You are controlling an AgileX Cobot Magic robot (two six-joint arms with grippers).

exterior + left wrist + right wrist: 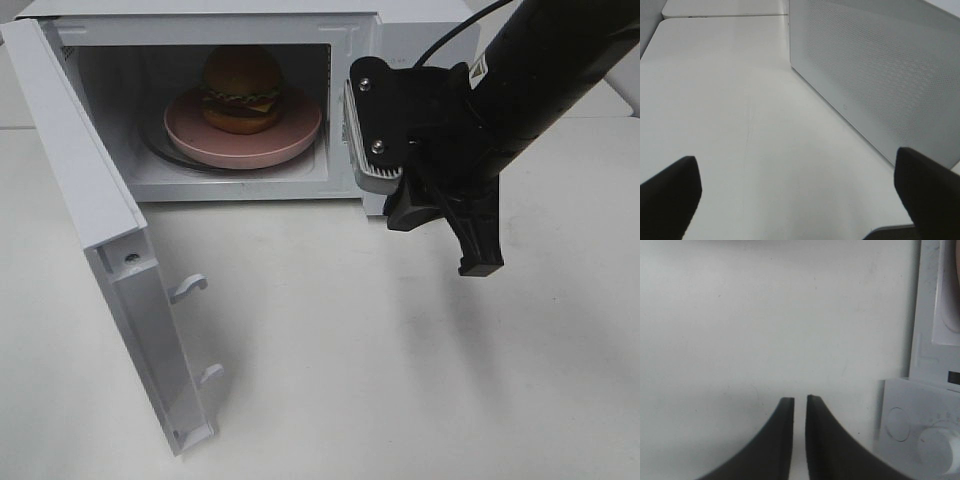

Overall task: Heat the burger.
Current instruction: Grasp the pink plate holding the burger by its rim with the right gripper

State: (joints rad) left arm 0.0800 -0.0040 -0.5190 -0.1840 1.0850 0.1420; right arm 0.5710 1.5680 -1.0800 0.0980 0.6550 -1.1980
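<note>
Black right arm [560,70] at 2 o'clock, black cable [447,38], grey ribbed plate [378,178] with 2 silver screws [364,85], curved black fingers [777,440].

In the exterior view the right arm [540,90] hides most of the microwave's [336,55] control panel [400,40]; the burger [242,88] covers the pink plate's [187,126] back rim; the right wrist view's dial [940,449] is blurred and edge-cropped.
</note>
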